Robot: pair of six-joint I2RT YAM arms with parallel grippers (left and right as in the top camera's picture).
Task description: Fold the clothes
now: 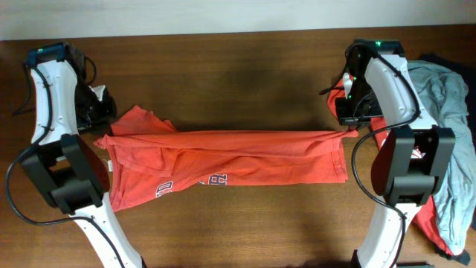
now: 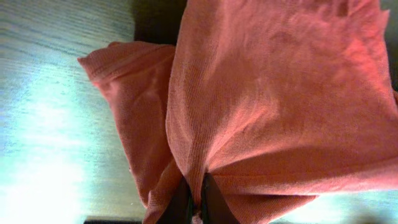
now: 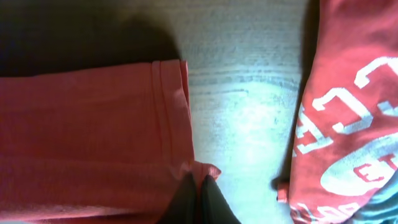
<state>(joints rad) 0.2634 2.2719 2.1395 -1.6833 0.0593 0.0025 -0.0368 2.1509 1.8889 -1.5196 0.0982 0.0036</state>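
An orange-red T-shirt (image 1: 223, 160) with white lettering lies stretched across the middle of the wooden table, folded lengthwise. My left gripper (image 1: 102, 135) is shut on the shirt's left end near the sleeve; in the left wrist view the cloth (image 2: 273, 93) bunches into my closed fingers (image 2: 198, 202). My right gripper (image 1: 349, 132) is shut on the shirt's right hem corner; in the right wrist view the hem (image 3: 168, 112) runs into my closed fingers (image 3: 200, 186).
A pile of other clothes (image 1: 446, 112), grey-green and red, lies at the table's right edge behind my right arm. A red garment with white print (image 3: 348, 118) shows at the right of the right wrist view. The wooden table (image 1: 238, 67) extends behind the shirt.
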